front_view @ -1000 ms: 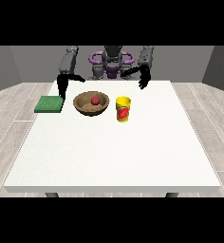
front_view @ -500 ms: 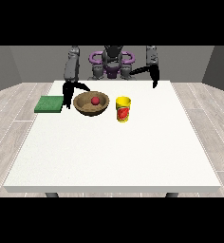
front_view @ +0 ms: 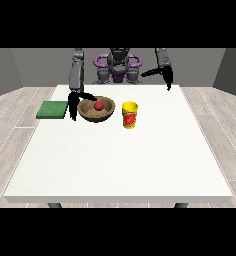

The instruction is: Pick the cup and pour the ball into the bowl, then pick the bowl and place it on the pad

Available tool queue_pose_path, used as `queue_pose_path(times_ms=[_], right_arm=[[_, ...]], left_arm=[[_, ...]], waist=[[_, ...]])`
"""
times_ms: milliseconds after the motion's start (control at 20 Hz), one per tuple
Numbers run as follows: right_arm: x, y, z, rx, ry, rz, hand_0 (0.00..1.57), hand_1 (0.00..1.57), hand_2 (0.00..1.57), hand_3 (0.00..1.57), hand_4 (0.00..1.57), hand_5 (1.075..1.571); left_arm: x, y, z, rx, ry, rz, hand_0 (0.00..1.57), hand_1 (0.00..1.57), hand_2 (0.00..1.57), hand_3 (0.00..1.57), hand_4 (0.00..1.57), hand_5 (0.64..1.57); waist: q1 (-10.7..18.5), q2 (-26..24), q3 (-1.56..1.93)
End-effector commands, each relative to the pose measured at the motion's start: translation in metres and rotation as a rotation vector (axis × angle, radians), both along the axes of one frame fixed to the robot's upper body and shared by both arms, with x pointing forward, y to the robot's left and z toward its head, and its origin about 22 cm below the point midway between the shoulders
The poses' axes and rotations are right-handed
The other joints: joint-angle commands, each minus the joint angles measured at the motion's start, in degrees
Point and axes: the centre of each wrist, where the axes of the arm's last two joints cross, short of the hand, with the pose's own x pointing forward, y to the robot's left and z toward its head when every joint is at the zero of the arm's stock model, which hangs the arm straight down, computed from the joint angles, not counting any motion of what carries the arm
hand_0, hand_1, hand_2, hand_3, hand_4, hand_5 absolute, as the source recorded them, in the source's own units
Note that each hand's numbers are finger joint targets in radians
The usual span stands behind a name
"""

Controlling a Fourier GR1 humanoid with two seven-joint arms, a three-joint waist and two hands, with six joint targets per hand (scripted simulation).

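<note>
— Start at the fingers. What is the hand at the view's left (front_view: 74, 106) doing?

— Its fingers hang down at the left edge of the wooden bowl (front_view: 96, 109), with a thumb or finger reaching over the rim (whether it actually touches the rim I cannot tell). The fingers look spread, not clenched, and nothing is grasped in them.

— And the hand at the view's right (front_view: 166, 76)?

— Raised above the far edge of the worktop (front_view: 120, 155), well apart from everything on it. Its fingers point downward, relaxed and released, holding nothing.

— Where is the ball?

— The red ball (front_view: 98, 105) lies inside the bowl, close to its middle.

— The cup?

— The yellow cup (front_view: 130, 115) stands upright just beside the bowl, on the side towards the view's right (there is a red mark on its front). No hand is near it.

— And the pad?

— The green pad (front_view: 52, 109) lies flat at the worktop's left edge, near the bowl, with the hanging hand between the two. The bowl rests on the white worktop, not on the pad.
</note>
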Motion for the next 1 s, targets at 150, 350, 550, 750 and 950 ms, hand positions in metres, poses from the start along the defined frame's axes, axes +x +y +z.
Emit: queue_pose_path(times_ms=[150,350,550,750,950], right_arm=[[-0.002,0.026,-0.022,0.120,0.173,-0.085,0.00,0.00,0.00,0.00,0.46,1.547],[-0.043,-0.025,-0.050,-0.224,0.317,-0.227,1.57,1.57,1.57,1.09,0.85,1.505],[-0.029,-0.023,-0.034,-0.453,0.338,-0.303,1.57,1.57,1.57,1.56,0.94,1.558],[-0.020,-0.027,-0.021,-0.487,0.444,-0.314,1.57,1.57,1.57,1.26,0.90,1.566],[-0.003,-0.010,-0.005,-0.476,0.554,-0.250,1.57,1.57,1.57,0.94,0.84,1.563]], left_arm=[[0.006,0.015,0.019,-0.003,-0.047,-0.011,0.00,0.00,0.00,0.00,0.00,1.566],[-0.001,-0.007,0.030,-0.002,-0.086,-0.084,0.00,0.00,0.00,0.00,0.47,1.564],[0.002,-0.023,0.029,-0.006,-0.084,-0.112,0.00,0.00,0.00,0.00,0.66,1.531],[0.006,0.002,0.011,-0.012,-0.002,-0.049,0.00,0.00,0.00,0.00,0.90,1.466],[-0.006,0.038,-0.033,-0.062,0.142,0.014,0.00,0.00,0.00,0.00,0.97,1.423]], waist=[[0.85,2.57,-0.04],[5.43,5.45,-0.17],[7.32,3.62,-0.34],[5.17,-1.95,-0.30],[0.35,-10.21,-0.18]])
